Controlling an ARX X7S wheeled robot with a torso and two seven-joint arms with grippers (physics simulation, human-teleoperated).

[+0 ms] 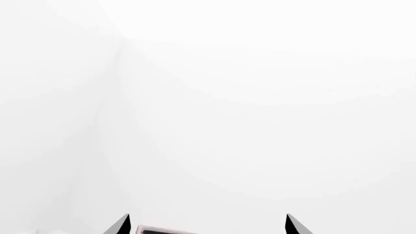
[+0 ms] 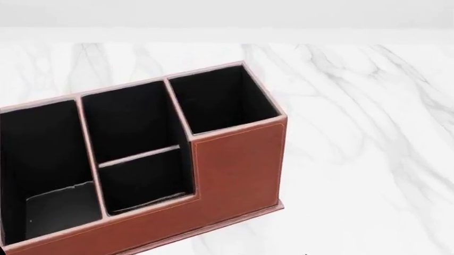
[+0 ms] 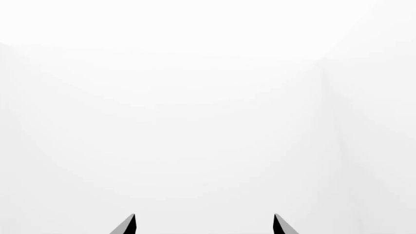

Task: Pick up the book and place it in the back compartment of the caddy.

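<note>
Sitting on white marble table (image 2: 369, 133), reddish-brown caddy (image 2: 237, 164), compartments bare.

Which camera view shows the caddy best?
The head view: the caddy shows its brown wall and black-lined cells, though its left part is cut off. The right wrist view shows none of it; the left wrist view shows only a sliver of its rim.

A white marble desk (image 2: 354, 133) with grey veining is seen across the head view, brightly and evenly lit. Toward 12 o'clock its far edge is met by a plain pale wall (image 2: 227, 13). Mostly blank white walls (image 3: 195, 97) are shown in both wrist views.
</note>
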